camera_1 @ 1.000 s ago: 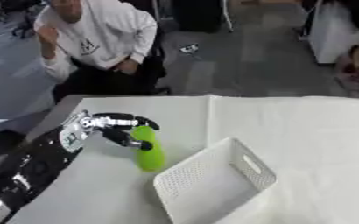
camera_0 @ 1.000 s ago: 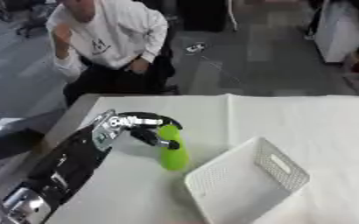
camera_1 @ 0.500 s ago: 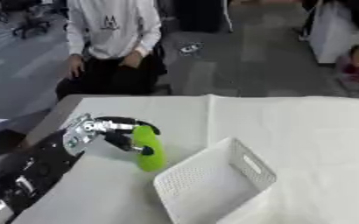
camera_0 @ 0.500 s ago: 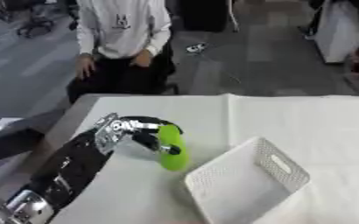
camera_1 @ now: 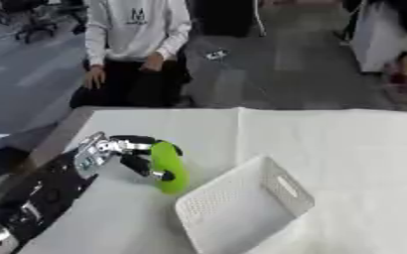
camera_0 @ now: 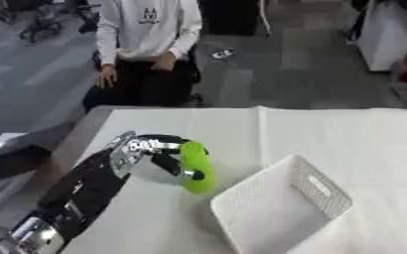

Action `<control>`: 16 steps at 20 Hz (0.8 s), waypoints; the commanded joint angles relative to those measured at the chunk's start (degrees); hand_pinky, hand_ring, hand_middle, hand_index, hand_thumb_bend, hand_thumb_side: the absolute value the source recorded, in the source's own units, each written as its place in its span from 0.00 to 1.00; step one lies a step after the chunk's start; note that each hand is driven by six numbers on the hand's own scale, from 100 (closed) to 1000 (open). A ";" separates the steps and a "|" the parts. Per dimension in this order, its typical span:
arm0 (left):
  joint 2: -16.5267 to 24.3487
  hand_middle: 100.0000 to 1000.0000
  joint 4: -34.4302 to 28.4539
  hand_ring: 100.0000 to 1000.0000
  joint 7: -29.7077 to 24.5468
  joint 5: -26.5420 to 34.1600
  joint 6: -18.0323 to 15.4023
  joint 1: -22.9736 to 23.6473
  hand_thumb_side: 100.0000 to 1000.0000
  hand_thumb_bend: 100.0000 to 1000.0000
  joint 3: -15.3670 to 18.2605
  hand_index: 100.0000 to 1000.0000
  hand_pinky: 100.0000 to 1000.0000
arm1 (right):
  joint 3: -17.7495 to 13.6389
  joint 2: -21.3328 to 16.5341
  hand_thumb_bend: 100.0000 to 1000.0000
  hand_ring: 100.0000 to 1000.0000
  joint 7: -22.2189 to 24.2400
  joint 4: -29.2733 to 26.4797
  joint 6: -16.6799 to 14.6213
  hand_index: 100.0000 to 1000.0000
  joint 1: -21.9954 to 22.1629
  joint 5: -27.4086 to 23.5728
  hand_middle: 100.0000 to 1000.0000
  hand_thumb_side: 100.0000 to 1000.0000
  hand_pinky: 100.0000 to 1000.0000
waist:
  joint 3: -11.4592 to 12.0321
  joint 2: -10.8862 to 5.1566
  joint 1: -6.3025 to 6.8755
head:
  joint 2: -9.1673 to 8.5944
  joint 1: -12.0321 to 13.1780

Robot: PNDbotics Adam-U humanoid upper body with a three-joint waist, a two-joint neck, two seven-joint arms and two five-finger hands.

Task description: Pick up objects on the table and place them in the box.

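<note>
Left hand [camera_0: 151, 158] open round green object [camera_0: 196, 166], not gripping it yet. White box [camera_0: 281, 208] sitting just right of hand.

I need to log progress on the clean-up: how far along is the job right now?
Nothing is in the white box yet; it looks empty. In hand: nothing yet; the left hand is open round the green object, beside the box. Left: grip it, carry it over and drop it in. The right hand is out of view.
</note>
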 commanded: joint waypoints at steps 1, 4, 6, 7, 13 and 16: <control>0.81 0.73 -0.29 0.45 1.00 0.21 -4.28 -0.28 0.77 0.00 1.31 0.75 0.26 | -0.47 -0.66 0.00 0.22 -0.02 -0.89 0.05 0.58 -0.92 -0.17 0.46 0.62 0.10 | -0.01 -0.71 -0.24 | -0.36 0.72; 0.48 0.46 -0.20 0.19 10.13 1.38 -2.84 0.09 0.75 0.00 1.25 0.56 0.00 | -0.47 -0.69 0.00 0.22 -0.03 -0.89 0.04 0.58 -0.94 -0.22 0.46 0.62 0.10 | -0.02 -0.72 -0.24 | -0.49 0.72; 0.29 0.31 -0.10 0.03 15.16 2.22 -2.23 0.32 0.72 0.00 0.96 0.44 0.00 | -0.48 -0.70 0.00 0.22 -0.02 -0.89 0.04 0.58 -0.95 -0.27 0.46 0.62 0.10 | -0.02 -0.75 -0.24 | -0.63 0.70; 0.25 0.22 -0.11 0.00 17.07 2.44 -2.10 0.44 0.70 0.00 0.70 0.39 0.00 | -0.48 -0.70 0.00 0.22 -0.01 -0.89 0.04 0.58 -0.96 -0.29 0.46 0.62 0.10 | -0.03 -0.75 -0.24 | -0.66 0.70; 0.07 0.04 -1.71 0.00 25.92 2.13 -4.48 1.29 0.61 0.00 -0.09 0.31 0.00 | -0.50 -0.84 0.00 0.22 0.02 -0.89 0.05 0.58 -0.88 -0.33 0.46 0.62 0.10 | 0.14 -0.90 -0.15 | -0.73 0.43; 0.05 0.02 -3.44 0.00 30.35 4.35 -6.20 1.97 0.58 0.00 0.02 0.29 0.00 | -0.54 -0.94 0.00 0.23 -0.04 -0.89 0.00 0.58 -0.75 -0.24 0.46 0.62 0.10 | 0.32 -0.99 -0.04 | -0.93 -0.14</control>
